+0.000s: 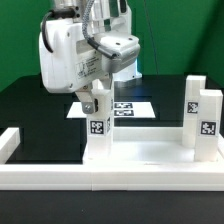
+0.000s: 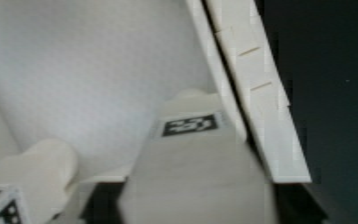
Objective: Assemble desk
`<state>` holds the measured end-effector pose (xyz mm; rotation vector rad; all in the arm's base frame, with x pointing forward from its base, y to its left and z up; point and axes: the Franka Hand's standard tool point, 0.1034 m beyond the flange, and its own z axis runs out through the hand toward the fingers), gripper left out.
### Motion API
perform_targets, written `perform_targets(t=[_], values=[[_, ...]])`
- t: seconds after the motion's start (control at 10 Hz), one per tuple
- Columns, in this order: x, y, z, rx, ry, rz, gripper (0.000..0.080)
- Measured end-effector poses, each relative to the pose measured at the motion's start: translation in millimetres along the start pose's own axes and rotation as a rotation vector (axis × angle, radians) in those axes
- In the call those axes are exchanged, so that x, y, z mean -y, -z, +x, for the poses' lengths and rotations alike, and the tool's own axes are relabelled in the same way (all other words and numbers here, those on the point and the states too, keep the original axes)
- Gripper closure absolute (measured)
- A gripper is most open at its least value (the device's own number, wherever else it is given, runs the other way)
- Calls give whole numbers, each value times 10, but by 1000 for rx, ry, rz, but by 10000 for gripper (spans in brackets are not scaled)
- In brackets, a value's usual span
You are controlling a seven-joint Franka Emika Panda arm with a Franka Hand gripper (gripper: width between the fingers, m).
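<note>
- The exterior view shows the whole scene. The white robot arm [image 1: 75, 55] fills the upper left of the frame, and the tool [image 1: 97, 103] hangs at the frame's middle, right over one white leg [image 1: 98, 135] that stands upright.
- Two more legs [image 1: 203, 120] stand at the right of that frame, close together, with black-and-white tags on them.
- The legs stand on the big white tabletop panel [image 1: 150, 160], which lies low across the frame, up against the long white border wall [image 1: 110, 182].
- The marker board [image 1: 128, 108] lies flat behind the tool, near the middle of the frame.
- The wrist view shows only a close look: a leg top with a small tag [image 2: 190, 125], the white panel face, and its raised rim [image 2: 256, 90] running slantwise at the right.
- The worktop [image 1: 30, 105] is black. A green wall is behind it.
- The tool's fingers [image 1: 99, 98] sit at the leg's top. Whether they grip it or have let go cannot be told.
</note>
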<state>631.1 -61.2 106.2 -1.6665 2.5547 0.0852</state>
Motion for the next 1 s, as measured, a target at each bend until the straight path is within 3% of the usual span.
perform_targets(t=[0.1, 0.2, 0.3, 0.6, 0.7, 1.0], values=[[0, -1, -1, 0, 0, 0, 337], [8, 23, -16, 2, 10, 3, 195], [33, 185, -81, 22, 31, 22, 160], [38, 701, -186, 83, 43, 73, 151], [64, 780, -195, 91, 46, 82, 151], [54, 714, -188, 83, 49, 77, 151]])
